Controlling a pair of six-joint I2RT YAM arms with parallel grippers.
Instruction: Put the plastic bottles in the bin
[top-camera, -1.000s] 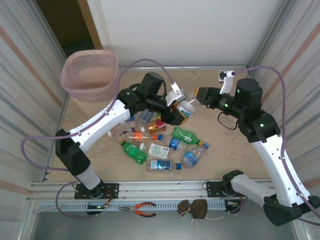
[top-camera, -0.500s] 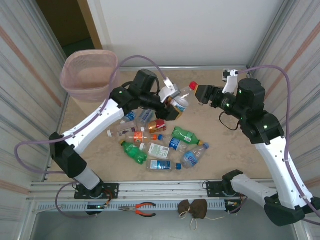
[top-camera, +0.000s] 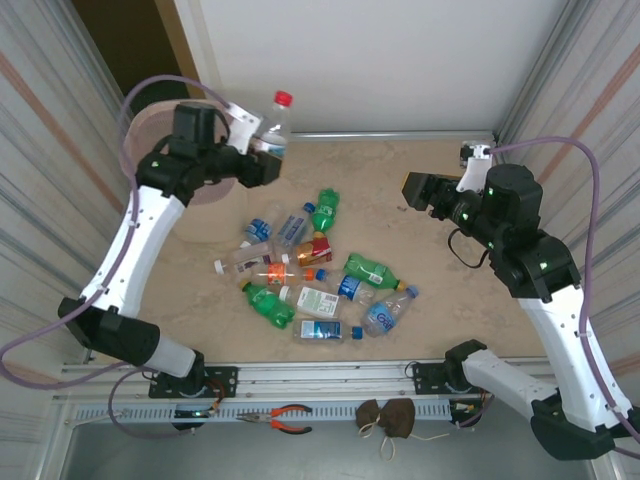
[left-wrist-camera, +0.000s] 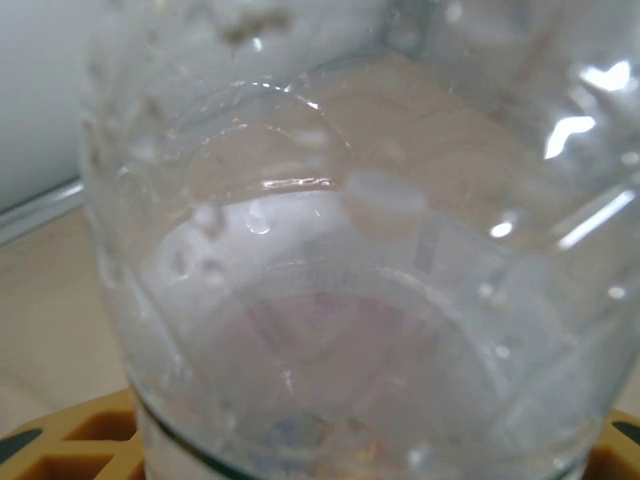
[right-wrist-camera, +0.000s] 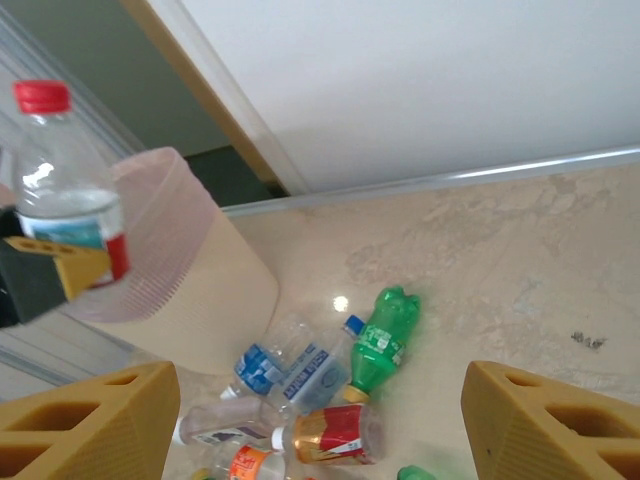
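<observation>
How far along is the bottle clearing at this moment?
Done: cannot tell; the inside of the translucent pale-pink plastic bin is hidden. In hand: the left end effector holds a clear red-capped plastic bottle raised near the bin. The right end effector is open, empty. Left: about twelve plastic bottles lying on the table.

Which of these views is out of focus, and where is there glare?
Left wrist view: the clear bottle is too close to the lens, so it is blurred, with bright glare streaks at the upper right. Right wrist view: the table and the green bottle are sharp, the near yellow fingers are soft, and the table has one small bright spot. Top external view: sharp, evenly lit.
</observation>
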